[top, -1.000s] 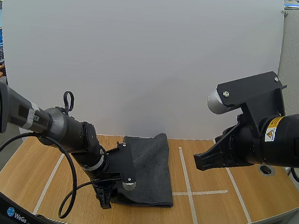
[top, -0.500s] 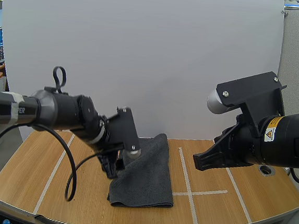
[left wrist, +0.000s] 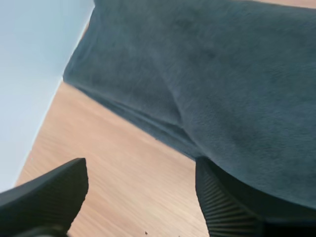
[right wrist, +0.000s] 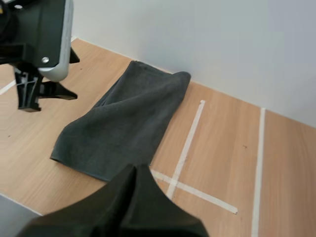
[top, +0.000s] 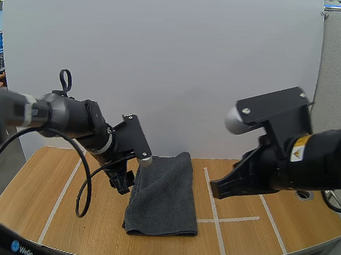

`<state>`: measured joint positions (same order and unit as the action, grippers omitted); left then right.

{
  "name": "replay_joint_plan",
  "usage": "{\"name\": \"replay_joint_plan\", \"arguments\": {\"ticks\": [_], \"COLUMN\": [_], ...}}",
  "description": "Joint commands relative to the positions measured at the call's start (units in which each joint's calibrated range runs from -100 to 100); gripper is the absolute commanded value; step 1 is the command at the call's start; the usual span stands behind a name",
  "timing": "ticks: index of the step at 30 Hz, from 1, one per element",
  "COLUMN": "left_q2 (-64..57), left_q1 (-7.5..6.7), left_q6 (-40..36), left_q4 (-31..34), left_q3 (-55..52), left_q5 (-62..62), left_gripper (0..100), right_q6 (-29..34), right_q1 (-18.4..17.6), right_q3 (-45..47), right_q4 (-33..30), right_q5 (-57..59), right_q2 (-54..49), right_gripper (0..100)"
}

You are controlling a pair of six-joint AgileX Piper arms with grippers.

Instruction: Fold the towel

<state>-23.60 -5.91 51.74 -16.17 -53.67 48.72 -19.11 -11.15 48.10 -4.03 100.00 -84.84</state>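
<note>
Left end effector hangs well above the desk with its fingers spread, at the left long edge of the dark grey towel. From its own camera I see bare wood between the two ribbed fingers. The one nearer the cloth is well above the hem, not touching it. The towel lies as a long narrow strip from the white panel at the back, where its far end rucks up a little, toward the desk's front, just left of the white tape lines. Its left edge shows stacked layers, so I judge it already doubled lengthwise, with a crosswise fold left to make.

To grasp well, I should slide one finger flat along the wood beneath every layer of the hem, not just the top one, then close firmly before lifting. A shallow bite may let the plush cloth slip out; a hurried one may drag the strip askew. I would lift only enough to clear the pile and lay corner on corner. My right end effector, fingers pressed together into one wedge, hovers right of the towel near its front corner, and could pin the cloth.
</note>
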Motion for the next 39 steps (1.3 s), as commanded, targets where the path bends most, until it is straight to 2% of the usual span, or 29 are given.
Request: {"name": "replay_joint_plan", "arguments": {"ticks": [1, 6, 12, 20, 24, 32, 39], "left_q2": [8.98, 12.15, 18.28, 29.06, 35.77, 45.0, 51.51], "left_q1": [3.7, 3.76, 3.76, 3.79, 4.84, 7.94, 8.25], "left_q6": [1.57, 6.11, 5.16, 4.43, 3.55, 2.5, 2.4], "left_q4": [-8.27, -14.98, -15.4, -19.72, -21.0, -25.48, -27.1], "left_q3": [6.24, 11.85, 17.74, 26.73, 32.13, 42.19, 46.17], "left_q5": [5.39, 12.77, 15.37, 20.94, 23.51, 32.14, 34.0], "left_gripper": [97, 87, 87, 87, 87, 87, 87], "right_q6": [-2.76, -3.68, -4.73, -5.44, -5.44, -5.44, -5.44], "right_q1": [0.19, 0.19, 0.19, 0.19, 0.19, 0.19, 0.19], "right_q3": [1.1, 1.1, 1.1, 1.1, 1.1, 1.1, 1.1], "right_q4": [5.85, 7.48, 10.27, 11.03, 10.92, 11.03, 11.03], "right_q5": [0.0, 0.0, 0.0, 0.0, 0.0, 0.0, 0.0], "right_q2": [6.87, 12.32, 18.71, 19.58, 19.58, 19.58, 19.58], "right_gripper": [0, 0, 0, 0, 0, 0, 0]}}
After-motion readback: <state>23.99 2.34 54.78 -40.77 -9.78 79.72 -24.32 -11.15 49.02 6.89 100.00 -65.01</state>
